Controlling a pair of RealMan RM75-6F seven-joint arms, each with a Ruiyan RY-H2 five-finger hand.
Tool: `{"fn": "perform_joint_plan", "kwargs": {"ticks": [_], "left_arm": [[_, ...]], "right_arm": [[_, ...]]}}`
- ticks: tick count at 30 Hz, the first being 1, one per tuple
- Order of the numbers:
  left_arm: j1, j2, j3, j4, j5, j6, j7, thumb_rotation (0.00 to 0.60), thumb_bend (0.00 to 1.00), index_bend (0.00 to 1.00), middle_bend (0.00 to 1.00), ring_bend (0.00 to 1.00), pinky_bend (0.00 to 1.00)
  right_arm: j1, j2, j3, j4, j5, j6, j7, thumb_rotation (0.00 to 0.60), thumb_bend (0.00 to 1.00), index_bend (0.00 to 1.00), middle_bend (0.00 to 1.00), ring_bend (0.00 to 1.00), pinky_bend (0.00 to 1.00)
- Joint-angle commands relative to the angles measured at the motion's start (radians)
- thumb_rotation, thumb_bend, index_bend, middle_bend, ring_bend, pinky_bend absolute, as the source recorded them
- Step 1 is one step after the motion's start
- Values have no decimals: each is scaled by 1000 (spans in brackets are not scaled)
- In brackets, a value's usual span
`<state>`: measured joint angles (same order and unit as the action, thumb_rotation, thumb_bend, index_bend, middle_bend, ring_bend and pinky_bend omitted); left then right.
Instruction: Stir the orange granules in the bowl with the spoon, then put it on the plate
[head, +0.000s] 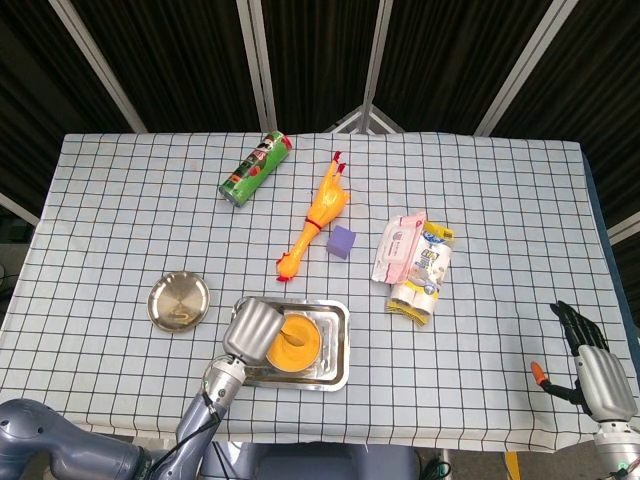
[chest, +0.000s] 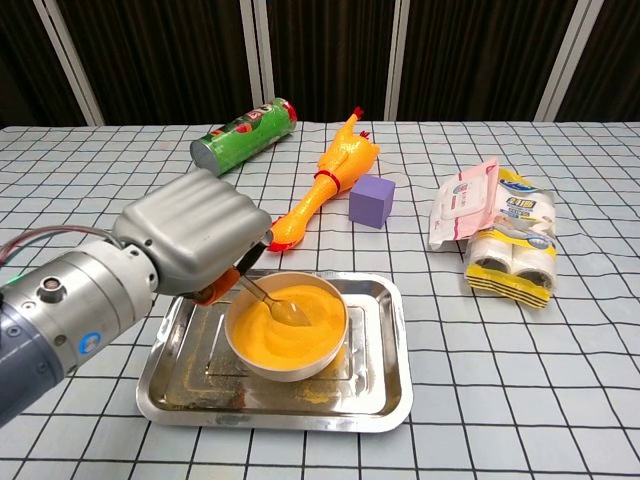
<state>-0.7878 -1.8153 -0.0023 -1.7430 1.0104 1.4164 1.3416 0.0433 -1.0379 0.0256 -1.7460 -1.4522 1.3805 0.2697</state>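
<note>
Left hand (chest: 195, 240) clamps the spoon (chest: 275, 305); keep its tip sweeping low inside the bowl (chest: 287, 340), avoiding spills.

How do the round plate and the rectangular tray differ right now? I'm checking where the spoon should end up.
The plate is round, shallow and holds nothing; the tray is rectangular with raised walls and holds the bowl of orange granules. The plate sits apart to the left on the cloth, while the tray lies under the left hand, which holds the spoon in the granules. The tray shows spilled orange dust. Both are shiny metal.
</note>
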Motion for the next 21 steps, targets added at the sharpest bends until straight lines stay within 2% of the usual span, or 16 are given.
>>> {"fn": "perform_joint_plan", "kwargs": {"ticks": [1,11,21], "left_arm": [[14,11,14,-18,21,17,-2,600,770,834,1000,1000,986],[38,46,13,-51,50,45,-3,600,770,833,1000,1000,987],[59,48,18,-71,33,18,-29,600,770,833,1000,1000,987]], "right_arm": [[0,0,0,-1,0,0,0,600,405,0,0,0,0],[0,2,0,-4,2,-3,-1,600,404,0,0,0,0],[1,2,0,-5,4,-5,-3,600,405,0,0,0,0]]}}
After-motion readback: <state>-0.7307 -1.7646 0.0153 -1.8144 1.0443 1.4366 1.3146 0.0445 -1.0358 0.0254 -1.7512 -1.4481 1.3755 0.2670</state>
